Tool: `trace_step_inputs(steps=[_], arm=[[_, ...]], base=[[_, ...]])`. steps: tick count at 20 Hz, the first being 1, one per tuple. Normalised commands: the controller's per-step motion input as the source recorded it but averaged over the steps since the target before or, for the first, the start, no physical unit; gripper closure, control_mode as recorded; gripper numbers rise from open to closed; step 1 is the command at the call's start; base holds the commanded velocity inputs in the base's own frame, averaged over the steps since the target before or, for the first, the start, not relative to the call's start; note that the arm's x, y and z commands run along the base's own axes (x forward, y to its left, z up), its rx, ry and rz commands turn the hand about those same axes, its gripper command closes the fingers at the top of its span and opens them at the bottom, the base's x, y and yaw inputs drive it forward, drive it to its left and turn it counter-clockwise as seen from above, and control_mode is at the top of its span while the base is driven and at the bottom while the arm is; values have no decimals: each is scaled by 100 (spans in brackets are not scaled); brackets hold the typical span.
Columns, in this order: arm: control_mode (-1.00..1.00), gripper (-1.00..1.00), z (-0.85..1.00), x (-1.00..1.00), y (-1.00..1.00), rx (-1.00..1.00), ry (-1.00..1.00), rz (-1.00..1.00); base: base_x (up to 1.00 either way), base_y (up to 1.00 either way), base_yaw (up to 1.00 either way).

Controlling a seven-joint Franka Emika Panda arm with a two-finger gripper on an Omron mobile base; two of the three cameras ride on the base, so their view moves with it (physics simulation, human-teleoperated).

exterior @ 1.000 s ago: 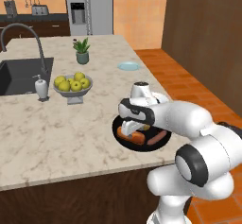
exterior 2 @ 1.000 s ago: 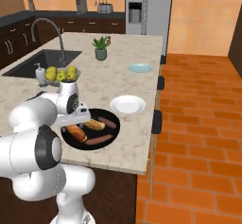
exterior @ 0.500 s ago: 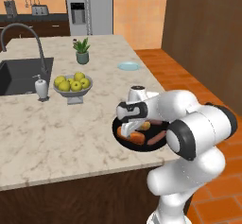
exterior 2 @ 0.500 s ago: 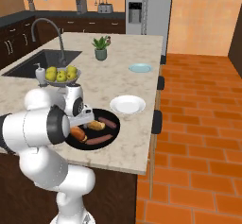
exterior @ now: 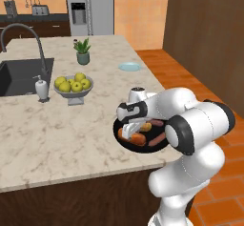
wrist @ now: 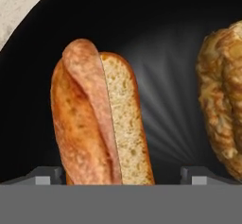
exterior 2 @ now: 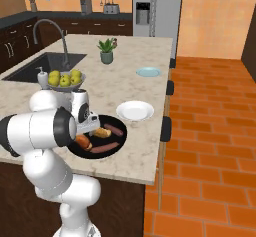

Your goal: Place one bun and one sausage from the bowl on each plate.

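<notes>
A: Counting in the black bowl [exterior 2: 118,142]: two buns, two sausages. Orange-brown bun [wrist: 97,119] lying in the middle of the hand view, yellowish-tan bun [wrist: 226,100] sitting at 3 o'clock of it, cut off by the edge.
B: Confirming from the right base view: orange-brown bun [exterior 2: 82,142] at 9 o'clock in the bowl, tan bun [exterior 2: 104,132] near the centre, one sausage [exterior 2: 116,129] at 1 o'clock, other sausage [exterior 2: 104,147] at 6 o'clock.
A: Plates?
B: Two, both bare. White plate [exterior 2: 135,111] sitting just beside the bowl at 1 o'clock, pale blue plate [exterior 2: 148,72] well apart, farther along the counter [exterior 2: 125,88]. White plate hiding behind the arm in the left base view; blue plate [exterior: 130,67] showing there.
A: Gripper [wrist: 121,173] hanging low over the bowl, fingers [wrist: 45,175] spread wide, holding nothing, straddling the orange-brown bun's near end. Touching or not: cannot tell.
B: Gripper [exterior: 129,130] seen in the left base view pointing down into the bowl [exterior: 121,141].
A: Long axis of the orange-brown bun running 6 to 12 o'clock in the hand view, leaning slightly toward 11; split face turned toward 3 o'clock, a paler pinkish strip along the split.
B: Sausages both lying flat, running roughly 10 to 4 and 8 to 2 o'clock in the right base view.
</notes>
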Motion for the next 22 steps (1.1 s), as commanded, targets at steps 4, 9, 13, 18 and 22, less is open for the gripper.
trace_step_inputs(steps=[4, 9, 13, 18, 22], arm=[[-100, 100, 0, 0, 0, 0, 0, 0], [-100, 100, 0, 0, 0, 0, 0, 0], [-100, 100, 44, -33, 0, 0, -2, -5], [-100, 100, 83, -62, -18, 0, 0, -13], [-100, 100, 46, -96, -68, 0, 0, -26]], base=[[0, 0, 0], [0, 0, 0], [0, 0, 0], [0, 0, 0], [0, 0, 0]])
